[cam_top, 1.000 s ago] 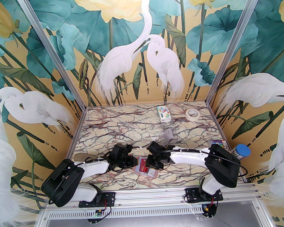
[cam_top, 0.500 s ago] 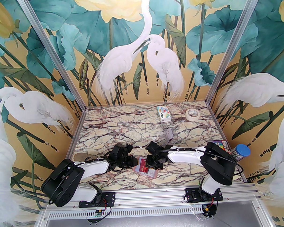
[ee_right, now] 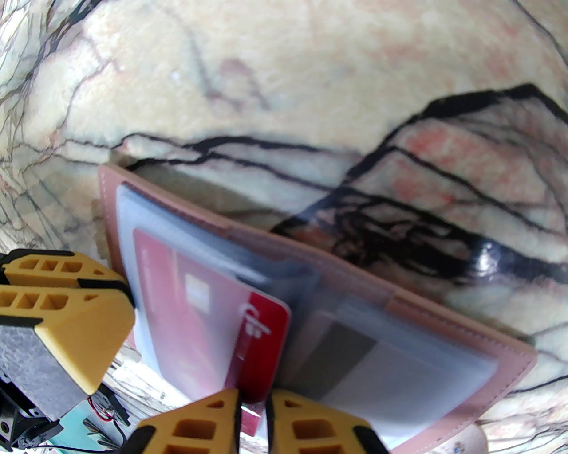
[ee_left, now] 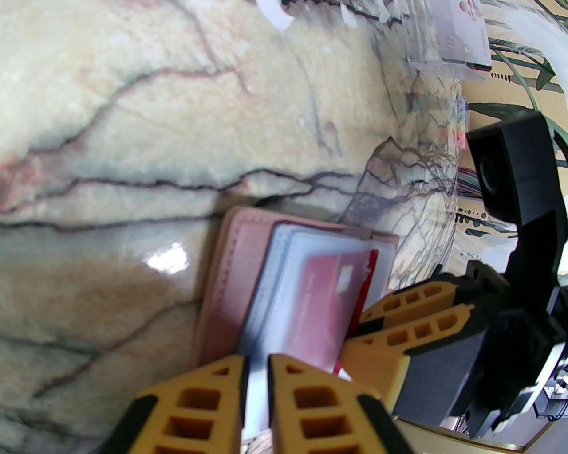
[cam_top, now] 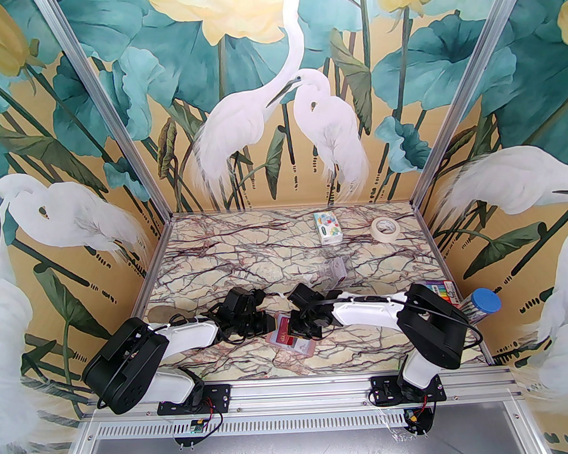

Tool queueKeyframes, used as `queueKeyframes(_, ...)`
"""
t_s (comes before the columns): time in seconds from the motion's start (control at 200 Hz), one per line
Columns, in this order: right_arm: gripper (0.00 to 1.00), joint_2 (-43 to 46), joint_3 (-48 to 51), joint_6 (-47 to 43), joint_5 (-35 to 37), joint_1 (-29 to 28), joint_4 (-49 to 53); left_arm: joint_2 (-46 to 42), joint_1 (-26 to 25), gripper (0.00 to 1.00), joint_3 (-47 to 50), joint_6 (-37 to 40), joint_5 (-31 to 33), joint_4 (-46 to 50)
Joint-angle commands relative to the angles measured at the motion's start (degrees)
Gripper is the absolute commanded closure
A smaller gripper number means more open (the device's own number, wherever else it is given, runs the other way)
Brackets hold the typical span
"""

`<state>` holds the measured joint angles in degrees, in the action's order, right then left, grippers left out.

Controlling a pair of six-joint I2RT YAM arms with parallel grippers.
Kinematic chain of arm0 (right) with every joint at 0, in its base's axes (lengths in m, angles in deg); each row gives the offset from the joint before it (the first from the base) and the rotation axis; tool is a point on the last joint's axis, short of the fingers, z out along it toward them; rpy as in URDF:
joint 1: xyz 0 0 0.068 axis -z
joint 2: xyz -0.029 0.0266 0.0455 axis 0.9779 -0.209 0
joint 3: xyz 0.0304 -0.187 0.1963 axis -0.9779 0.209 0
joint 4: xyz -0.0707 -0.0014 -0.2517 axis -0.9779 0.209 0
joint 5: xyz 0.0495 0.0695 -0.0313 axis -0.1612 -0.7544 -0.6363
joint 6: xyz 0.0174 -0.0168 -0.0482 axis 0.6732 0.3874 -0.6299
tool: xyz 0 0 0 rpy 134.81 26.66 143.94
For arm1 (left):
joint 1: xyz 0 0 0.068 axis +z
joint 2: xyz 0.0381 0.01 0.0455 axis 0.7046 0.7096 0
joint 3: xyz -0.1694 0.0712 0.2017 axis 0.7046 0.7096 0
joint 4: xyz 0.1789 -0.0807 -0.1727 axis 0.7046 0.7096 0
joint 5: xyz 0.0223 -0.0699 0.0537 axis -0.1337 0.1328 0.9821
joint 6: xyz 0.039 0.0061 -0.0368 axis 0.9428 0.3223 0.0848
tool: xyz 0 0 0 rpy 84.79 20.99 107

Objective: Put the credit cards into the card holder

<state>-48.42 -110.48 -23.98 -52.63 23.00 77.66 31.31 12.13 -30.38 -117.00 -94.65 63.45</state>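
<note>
**Red card half-sleeved in the open pink holder, both grippers clenched**

The card holder (ee_right: 108, 204) lies open and flat at the lower centre of the top view, on the near part of the table between the two wrists. It is one dusty-pink, leather-like folder with a stitched rim, lined with floppy clear plastic sleeves (ee_right: 421, 368). How many sleeves there are cannot be counted.

Two cards show in it. One red card (ee_right: 262, 328), a stiff glossy rectangle with a pale chip patch, sits partly inside a sleeve on the left page of the right wrist view. Its bare, brighter end sticks out toward the bottom of that frame. One grey card (ee_right: 350, 354) with a dark stripe lies fully under a sleeve on the right page.

The right gripper (ee_right: 253, 421) is clenched on the red card's protruding end, at the bottom edge of its own view. The left gripper (ee_left: 256, 372) is pinched on a pale sleeve edge of the holder, at the bottom of its view. The four fingers (ee_right: 199, 425) are ribbed yellow wedges.

The table (cam_top: 247, 251) is glossy and marble-patterned with dark veins. Toward its upper right stand one clear stand (cam_top: 333, 271), one tissue pack (cam_top: 328, 227) and one tape roll (cam_top: 386, 227).
</note>
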Motion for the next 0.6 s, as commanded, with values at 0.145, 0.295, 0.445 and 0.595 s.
queueKeyframes(0.145, 0.84, -1.84, -1.72, -0.17, -2.32, -0.87, -2.91, 1.57, -0.71, 0.84, 1.10, -0.15, 1.57, 2.47)
queueKeyframes(0.295, 0.84, -2.35, -2.08, -0.37, -1.98, -0.93, -2.79, 1.59, -0.69, 0.84, 0.99, -0.06, 1.60, 2.45)
queueKeyframes(0.445, 0.83, -2.39, -2.82, -0.71, -0.93, -0.93, -2.38, 1.68, -0.66, 0.84, 0.90, -0.15, 1.52, 2.36)
queueKeyframes(0.595, 0.83, -2.43, -2.89, -0.97, -1.00, -0.96, -3.26, 1.58, -0.73, 0.84, 1.03, -0.24, 1.60, 2.36)
